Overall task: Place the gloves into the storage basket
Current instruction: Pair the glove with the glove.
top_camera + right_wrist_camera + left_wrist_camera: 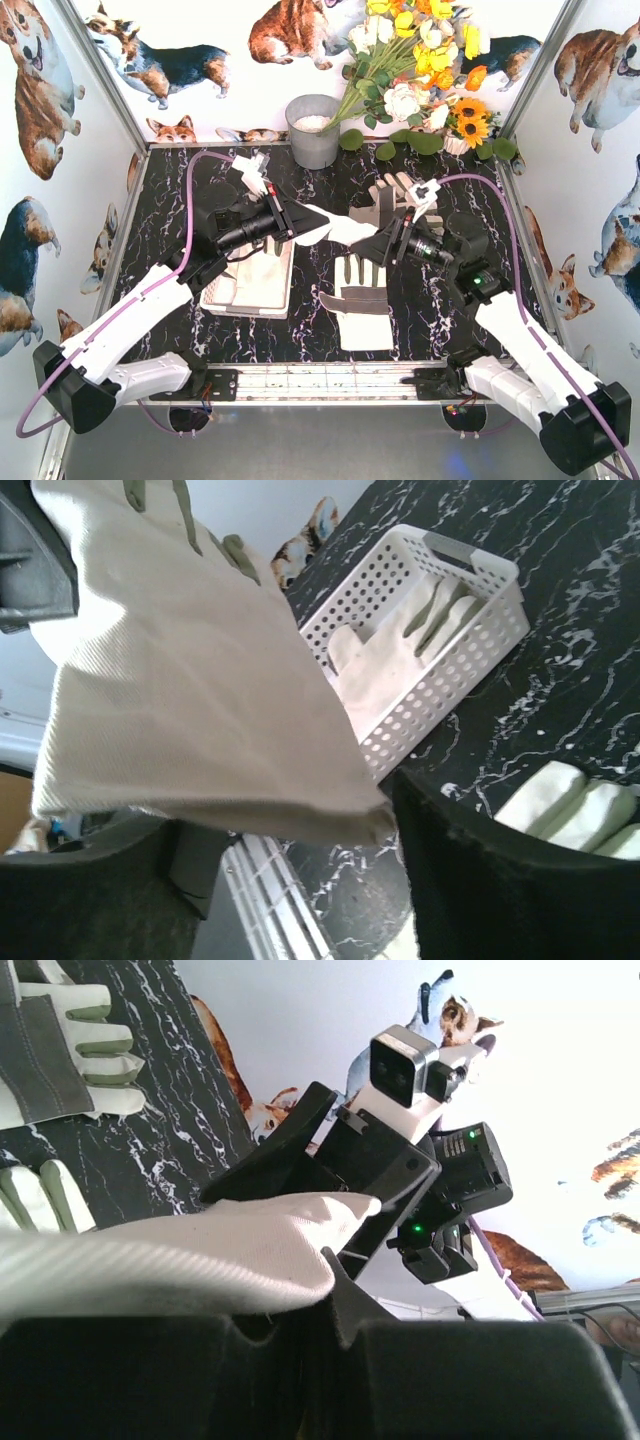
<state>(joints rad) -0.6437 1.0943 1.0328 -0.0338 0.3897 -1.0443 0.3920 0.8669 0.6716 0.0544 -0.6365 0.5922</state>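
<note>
Corgi-printed walls stand around the black marbled desk (430, 330). Above it, the held glove (338, 228) is stretched between both arms. The left pincer (300, 218) is clamped on one end and the right pincer (378, 240) is closing on the other. The storage basket (455, 680) sits under the left arm, with a basket glove (385, 670) lying inside. A near glove (360, 300) and a far glove (392, 192) lie flat on the desk.
</note>
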